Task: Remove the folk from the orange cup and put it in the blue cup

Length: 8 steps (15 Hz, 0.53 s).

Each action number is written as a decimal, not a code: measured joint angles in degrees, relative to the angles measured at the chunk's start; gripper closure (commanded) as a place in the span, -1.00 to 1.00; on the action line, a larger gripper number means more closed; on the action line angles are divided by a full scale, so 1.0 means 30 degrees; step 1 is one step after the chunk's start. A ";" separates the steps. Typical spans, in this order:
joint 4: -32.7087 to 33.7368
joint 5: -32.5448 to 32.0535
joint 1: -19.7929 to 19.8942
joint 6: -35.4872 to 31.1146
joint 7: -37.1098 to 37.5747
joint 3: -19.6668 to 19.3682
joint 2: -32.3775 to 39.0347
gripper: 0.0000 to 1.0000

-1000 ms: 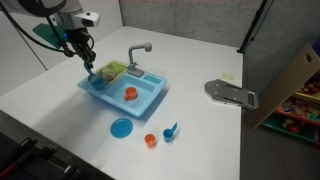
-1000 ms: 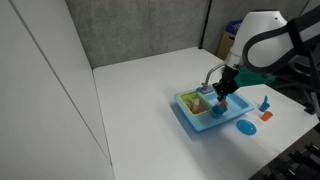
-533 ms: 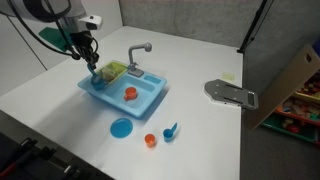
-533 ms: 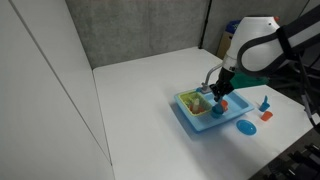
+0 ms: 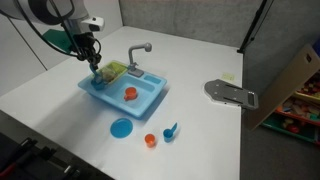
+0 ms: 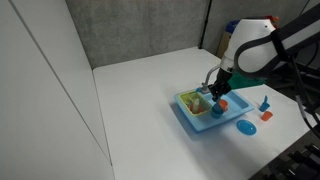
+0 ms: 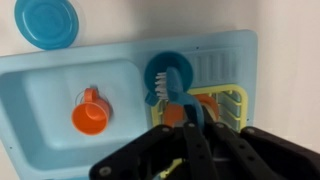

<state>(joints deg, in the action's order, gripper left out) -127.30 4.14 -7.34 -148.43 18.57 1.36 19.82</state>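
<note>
In the wrist view my gripper [image 7: 185, 128] is shut on the blue dish brush [image 7: 170, 92]. The brush's white bristles reach over the blue cup [image 7: 175, 63]. The blue cup stands in the blue toy sink [image 7: 40, 70] beside the yellow rack [image 7: 238, 100]. The orange-red cup [image 7: 206, 104] sits in that rack, right under my fingers and partly hidden by them. In both exterior views the gripper [image 5: 93, 68] [image 6: 216, 94] hangs over the rack end of the sink.
A second orange cup with a handle [image 7: 90, 110] [image 5: 130, 93] lies in the basin. A flat blue plate [image 5: 121, 128], a small orange cup [image 5: 150, 140] and a blue scoop [image 5: 171, 131] lie on the table in front of the sink. A grey faucet [image 5: 138, 52] rises behind it.
My gripper has shifted a little over the rack end of the sink. The cups, plate and scoop have not moved.
</note>
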 measured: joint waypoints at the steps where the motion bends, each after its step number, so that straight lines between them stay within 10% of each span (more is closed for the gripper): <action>1: 0.0017 0.0000 0.0030 0.0000 -0.0049 0.0000 0.0068 0.92; 8: 0.0089 0.0017 0.0210 0.0000 -0.0290 0.0000 0.0456 0.92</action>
<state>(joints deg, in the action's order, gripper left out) -127.03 4.19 -6.70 -148.43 17.70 1.36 21.18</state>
